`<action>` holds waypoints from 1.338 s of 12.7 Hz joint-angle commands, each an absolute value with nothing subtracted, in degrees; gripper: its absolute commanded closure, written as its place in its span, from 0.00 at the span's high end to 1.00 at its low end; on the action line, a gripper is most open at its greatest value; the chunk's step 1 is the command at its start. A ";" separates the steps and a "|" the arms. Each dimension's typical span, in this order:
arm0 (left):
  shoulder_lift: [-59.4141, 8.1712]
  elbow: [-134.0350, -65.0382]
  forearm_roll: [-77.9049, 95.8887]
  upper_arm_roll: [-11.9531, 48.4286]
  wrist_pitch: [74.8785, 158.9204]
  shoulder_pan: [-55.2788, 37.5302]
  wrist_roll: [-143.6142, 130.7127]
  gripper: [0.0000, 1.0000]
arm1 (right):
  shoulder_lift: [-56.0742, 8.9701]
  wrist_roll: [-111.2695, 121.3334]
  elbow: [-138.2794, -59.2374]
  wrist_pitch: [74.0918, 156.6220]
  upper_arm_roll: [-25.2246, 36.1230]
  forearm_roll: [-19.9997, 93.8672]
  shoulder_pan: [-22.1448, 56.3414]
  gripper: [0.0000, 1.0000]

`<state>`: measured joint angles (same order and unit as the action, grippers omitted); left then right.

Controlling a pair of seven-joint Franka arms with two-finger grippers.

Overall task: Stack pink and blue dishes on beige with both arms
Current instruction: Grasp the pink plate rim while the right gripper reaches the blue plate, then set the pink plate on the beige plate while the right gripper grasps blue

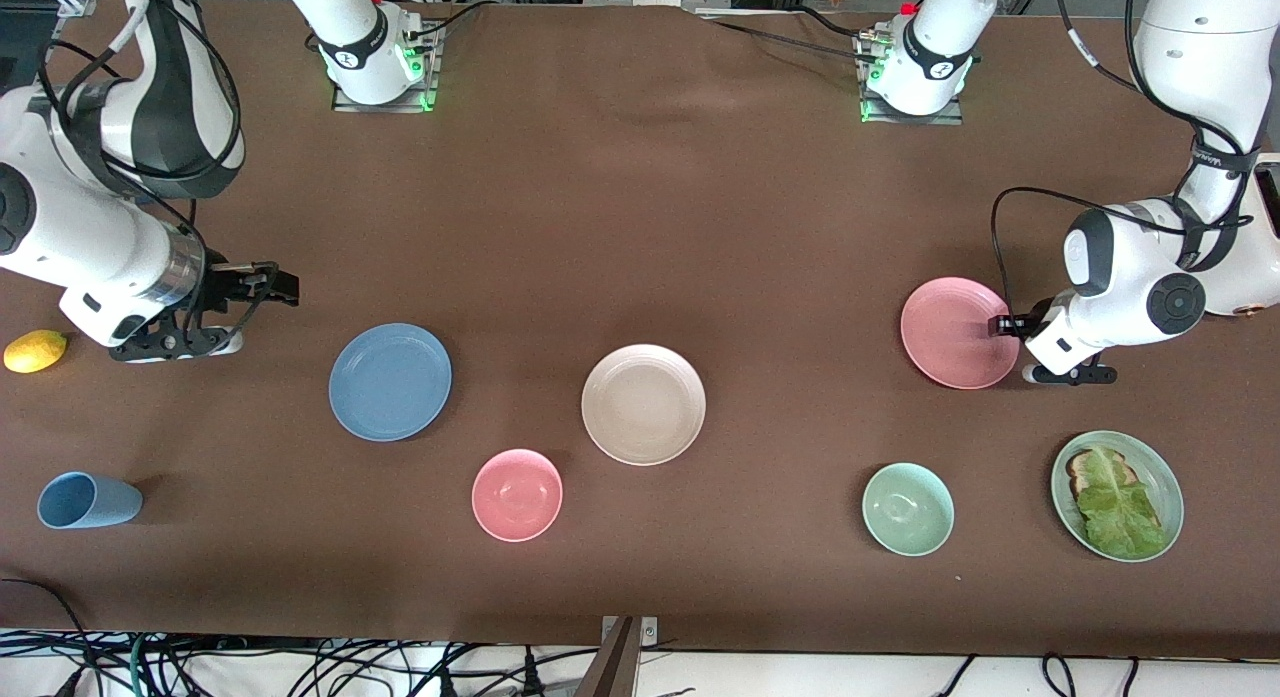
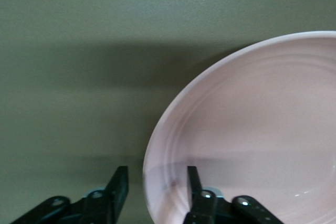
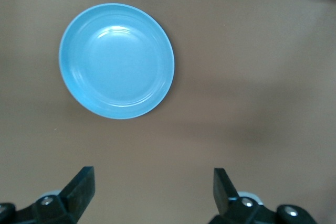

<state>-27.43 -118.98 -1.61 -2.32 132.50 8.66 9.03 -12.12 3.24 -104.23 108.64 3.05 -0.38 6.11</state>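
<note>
The left gripper [image 1: 1003, 326] is working at the rim of the flat, round, pale pink matte plate [image 1: 955, 332], which is lying toward the left arm's end of the table; in the left wrist view its two black fingers [image 2: 195, 190] are straddling the plate's edge, one over the inside and one outside, with a gap showing between them, so the pinch looks to be forming rather than finished, and whether the rim is truly clamped I cannot tell. The step in hand seems to be picking up this first dish. Next, the grip would need to firm up before lifting and carrying the plate over to the flat cream-beige ringed plate [image 1: 643, 404] sitting mid-table. The right gripper [image 1: 270, 282] is moving with its fingers spread wide and empty over bare cloth just beside the flat medium-blue plate [image 1: 390, 381], which is lying toward the right arm's end. The pink plate is cut off by the frame in the left wrist view, and the fingertips' contact with it is hard to make out.
</note>
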 commanded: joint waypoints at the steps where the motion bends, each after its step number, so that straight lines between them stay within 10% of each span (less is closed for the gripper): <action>1: -27.95 -118.04 -2.29 -1.58 132.36 9.41 10.90 0.00 | -10.63 4.48 -110.90 116.08 3.78 0.00 5.89 1.00; 17: -27.25 -97.65 5.09 5.70 106.00 7.82 -1.12 0.00 | -29.00 5.36 -117.86 151.16 3.61 0.53 5.27 0.94</action>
<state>-26.90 -100.27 3.55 3.33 108.31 8.11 3.42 -27.09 3.93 -118.43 148.36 4.06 -0.36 5.89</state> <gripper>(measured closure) 0.943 0.048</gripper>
